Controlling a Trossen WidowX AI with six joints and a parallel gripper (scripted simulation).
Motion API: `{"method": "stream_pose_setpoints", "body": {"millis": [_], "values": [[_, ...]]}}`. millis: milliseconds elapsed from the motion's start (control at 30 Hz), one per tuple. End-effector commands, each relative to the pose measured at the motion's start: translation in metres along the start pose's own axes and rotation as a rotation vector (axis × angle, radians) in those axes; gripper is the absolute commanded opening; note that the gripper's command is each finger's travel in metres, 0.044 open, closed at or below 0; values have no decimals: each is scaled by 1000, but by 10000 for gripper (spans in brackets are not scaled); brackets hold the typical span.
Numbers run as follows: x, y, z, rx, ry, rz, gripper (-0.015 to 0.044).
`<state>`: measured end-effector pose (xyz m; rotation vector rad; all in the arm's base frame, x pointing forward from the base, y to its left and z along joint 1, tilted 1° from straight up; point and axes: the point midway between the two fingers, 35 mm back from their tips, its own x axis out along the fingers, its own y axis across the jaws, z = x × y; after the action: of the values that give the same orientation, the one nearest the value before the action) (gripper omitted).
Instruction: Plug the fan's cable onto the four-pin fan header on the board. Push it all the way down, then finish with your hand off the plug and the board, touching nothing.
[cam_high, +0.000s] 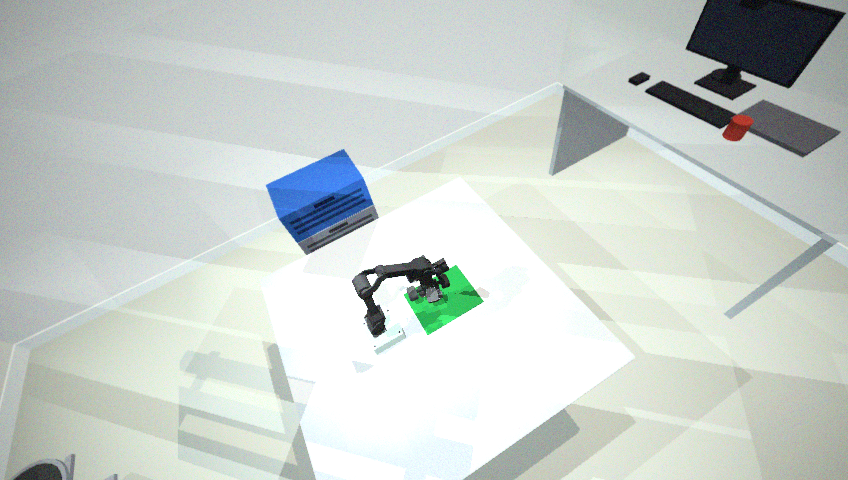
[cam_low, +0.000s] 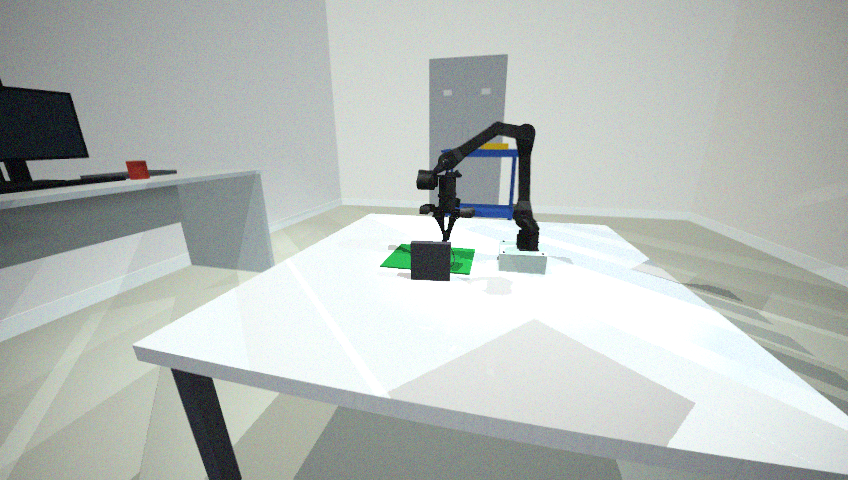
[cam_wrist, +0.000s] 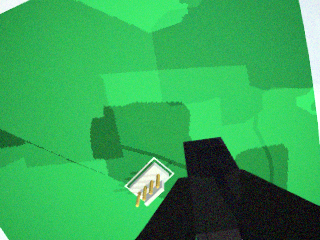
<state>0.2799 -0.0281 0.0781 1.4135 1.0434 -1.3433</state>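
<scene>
My gripper (cam_low: 445, 238) (cam_wrist: 211, 183) is shut on the fan's plug (cam_wrist: 203, 154), a black block between the fingertips. It hangs above the green board (cam_high: 459, 309) (cam_low: 392, 260) (cam_wrist: 50, 55). The fan header (cam_wrist: 149, 182), a white shroud with gold pins, shows in the wrist view just left of and a little below the plug's end. Nothing sits on its pins, and plug and header look apart. The fan (cam_low: 430, 260) is a dark upright square at the board's edge. A thin loop of cable (cam_low: 453, 256) shows beside it. In the top view the arm hides the fingertips.
The arm's pale base block (cam_high: 389, 340) (cam_low: 522, 262) stands beside the board on the white table (cam_high: 535, 368) (cam_low: 285, 333). A blue cabinet (cam_high: 321, 193) stands beyond the table. A desk with a monitor (cam_high: 764, 41) (cam_low: 41, 123) and a red cup (cam_high: 737, 127) (cam_low: 137, 170) is farther off.
</scene>
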Motion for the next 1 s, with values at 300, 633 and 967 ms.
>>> {"method": "stream_pose_setpoints", "body": {"millis": [300, 633, 967], "values": [[1, -17, -12, -462, -2, -3, 0], [2, -29, -19, -808, 0, -4, 0], [3, -41, -26, -1131, 2, -5, 0]]}}
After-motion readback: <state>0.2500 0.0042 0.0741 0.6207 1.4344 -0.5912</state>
